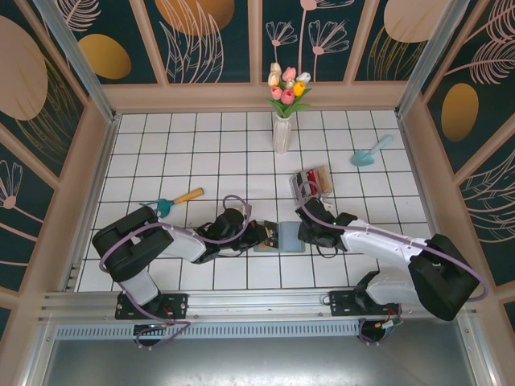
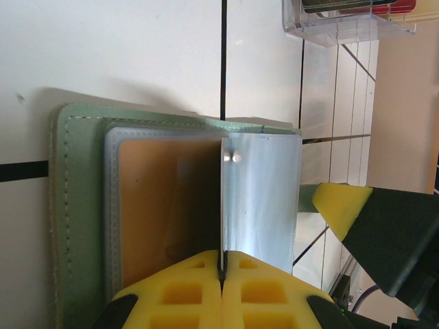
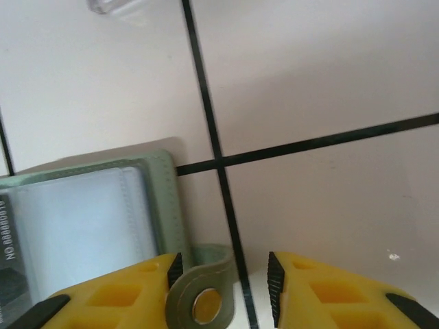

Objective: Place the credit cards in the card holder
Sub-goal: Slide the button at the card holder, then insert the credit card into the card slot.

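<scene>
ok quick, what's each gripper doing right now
left gripper: shut on a clear sleeve of the card holder
right gripper: open, the holder's snap tab between the jaws

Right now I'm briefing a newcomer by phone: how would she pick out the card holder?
Start at the white tiled table and go to the middle of its near edge. The card holder lies open and flat there, grey-green with stitched borders and clear sleeves, unlike the see-through clear box standing farther back.

Bright, even light; soft shadow beside card holder [image 2: 75, 205]; sheen on clear sleeve [image 2: 264, 199]; close foreground blurred.
</scene>
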Robot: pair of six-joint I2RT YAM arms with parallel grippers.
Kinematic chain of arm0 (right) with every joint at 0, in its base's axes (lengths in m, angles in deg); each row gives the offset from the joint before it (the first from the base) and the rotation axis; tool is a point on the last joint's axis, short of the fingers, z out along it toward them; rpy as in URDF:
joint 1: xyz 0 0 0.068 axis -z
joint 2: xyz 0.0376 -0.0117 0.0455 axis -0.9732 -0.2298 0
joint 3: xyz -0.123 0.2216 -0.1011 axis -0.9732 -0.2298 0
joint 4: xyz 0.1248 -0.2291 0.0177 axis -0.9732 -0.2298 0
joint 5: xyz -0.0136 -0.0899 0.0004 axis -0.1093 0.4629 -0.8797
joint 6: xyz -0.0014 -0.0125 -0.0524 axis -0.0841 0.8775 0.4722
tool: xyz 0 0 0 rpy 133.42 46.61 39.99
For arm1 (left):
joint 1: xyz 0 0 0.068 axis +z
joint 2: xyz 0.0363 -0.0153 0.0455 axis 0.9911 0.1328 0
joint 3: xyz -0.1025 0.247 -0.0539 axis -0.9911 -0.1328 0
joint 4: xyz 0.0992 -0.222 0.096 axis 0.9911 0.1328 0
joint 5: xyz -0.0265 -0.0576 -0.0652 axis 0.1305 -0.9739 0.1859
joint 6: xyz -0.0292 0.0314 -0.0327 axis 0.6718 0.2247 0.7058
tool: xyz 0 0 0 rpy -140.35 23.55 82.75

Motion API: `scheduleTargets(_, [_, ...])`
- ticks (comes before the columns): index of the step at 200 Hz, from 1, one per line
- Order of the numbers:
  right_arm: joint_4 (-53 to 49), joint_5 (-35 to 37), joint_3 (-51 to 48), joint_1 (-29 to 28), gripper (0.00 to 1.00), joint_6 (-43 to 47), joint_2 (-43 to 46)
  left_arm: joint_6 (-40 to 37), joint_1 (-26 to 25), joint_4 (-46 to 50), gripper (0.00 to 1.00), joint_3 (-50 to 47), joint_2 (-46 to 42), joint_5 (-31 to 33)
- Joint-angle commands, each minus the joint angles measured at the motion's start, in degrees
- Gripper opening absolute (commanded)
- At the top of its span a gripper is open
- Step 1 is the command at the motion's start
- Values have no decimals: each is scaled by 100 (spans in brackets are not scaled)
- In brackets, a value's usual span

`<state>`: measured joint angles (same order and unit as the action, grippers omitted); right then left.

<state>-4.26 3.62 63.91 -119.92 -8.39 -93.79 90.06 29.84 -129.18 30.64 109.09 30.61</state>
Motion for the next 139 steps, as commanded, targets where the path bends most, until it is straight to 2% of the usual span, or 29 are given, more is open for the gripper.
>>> scheduleTargets(1, [5,-132,-131,147,41,88,73,-103,-39,208,0,94,60,-71])
scheduleTargets(23, [-42,-146,-156,330,40,130,37,-97,-45,190,0,92,57,-77])
scheduleTargets(43, [139,-365,-197,430,33,275,36,-105,-40,207,0,99,54,-76])
scheduleTargets(93, [490,-909,-226,427,25,434,-178,-176,-42,152,0,195,53,-228])
scheduleTargets(119, [577,-937,-289,431,17,449,-163,-193,-41,-18,0,215,54,-389])
scheduleTargets(139, [609,-936,-310,426,14,460,-192,-105,-46,-250,0,152,201,-410])
